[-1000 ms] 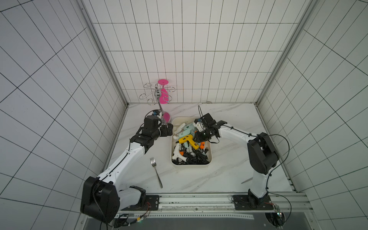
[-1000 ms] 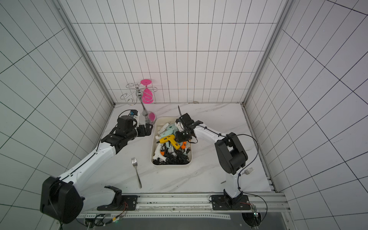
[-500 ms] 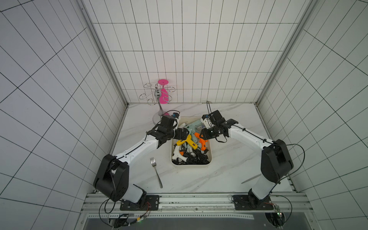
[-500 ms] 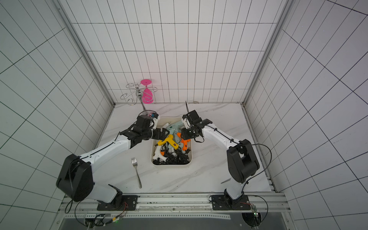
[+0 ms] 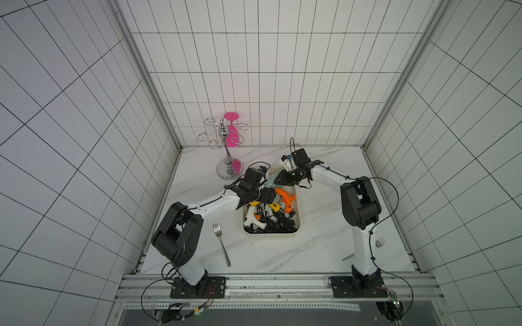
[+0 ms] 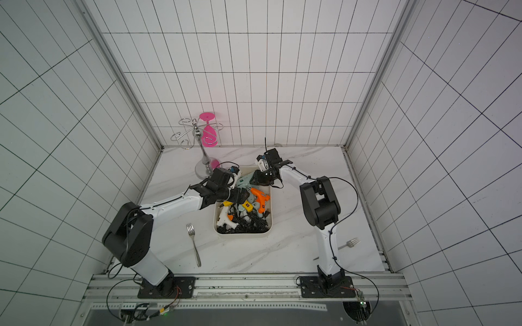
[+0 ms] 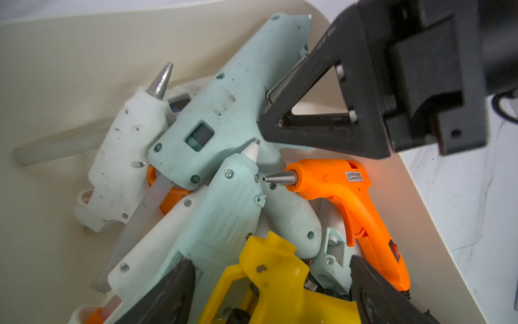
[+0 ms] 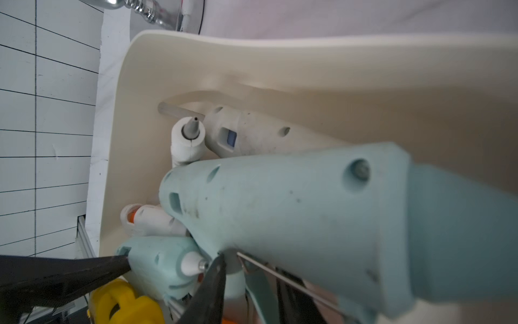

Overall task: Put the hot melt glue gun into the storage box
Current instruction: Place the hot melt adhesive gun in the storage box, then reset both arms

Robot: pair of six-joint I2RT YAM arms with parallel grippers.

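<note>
The left tool (image 7: pixel 269 277) is hanging wide open over the box (image 7: pixel 70 70), its fingers (image 7: pixel 173 291) straddling a yellow glue gun (image 7: pixel 280 297) on the pile inside. The right tool (image 8: pixel 173 262) is standing part open at the handle of a big mint gun; whether it is gripping, I cannot tell. The big mint gun (image 7: pixel 224 112) is touching its finger, with an orange gun (image 7: pixel 336 182) lying just beside.
</note>
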